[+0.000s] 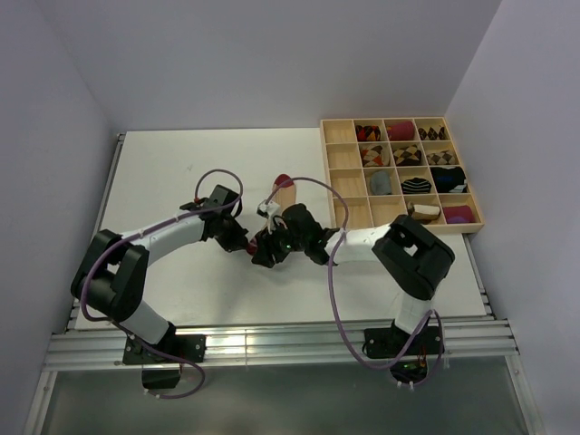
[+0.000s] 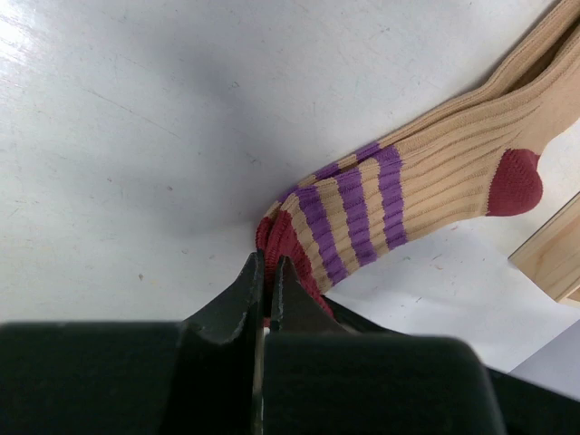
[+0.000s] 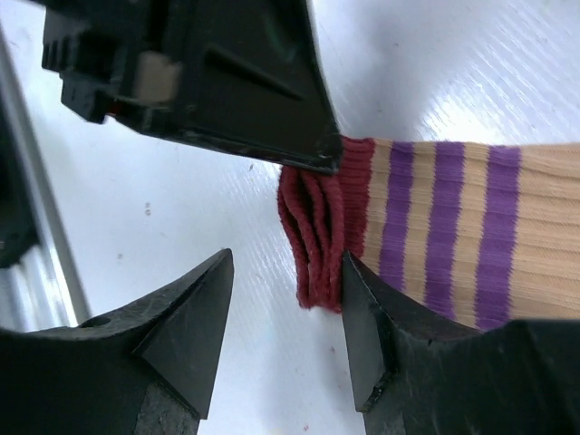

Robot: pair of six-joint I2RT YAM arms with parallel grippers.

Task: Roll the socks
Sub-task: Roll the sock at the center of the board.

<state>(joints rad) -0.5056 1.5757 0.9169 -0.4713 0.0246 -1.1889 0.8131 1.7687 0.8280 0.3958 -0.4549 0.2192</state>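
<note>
The left gripper (image 2: 268, 263) clenches the cuff (image 3: 317, 236) of the beige sock (image 2: 435, 172), likely anchoring it for rolling. The right gripper (image 3: 288, 263) straddles that cuff, released; the sock stretches across the surface (image 2: 136, 136) toward one o'clock.

The far-left part of the surface (image 1: 172, 172) lies open, and so does the strip along the middle of its near edge. The centre is crowded. The left gripper (image 1: 239, 241), jaws pinched shut on the red cuff of the beige sock (image 1: 285, 192), sits tip to tip with the right gripper (image 3: 288, 263), whose jaws stand apart with that cuff between them. The sock runs toward the far edge, near the wooden tray (image 1: 336, 181) that fills the far-right corner. A purple cable (image 1: 308, 181) loops over the narrow gap between sock and tray.
</note>
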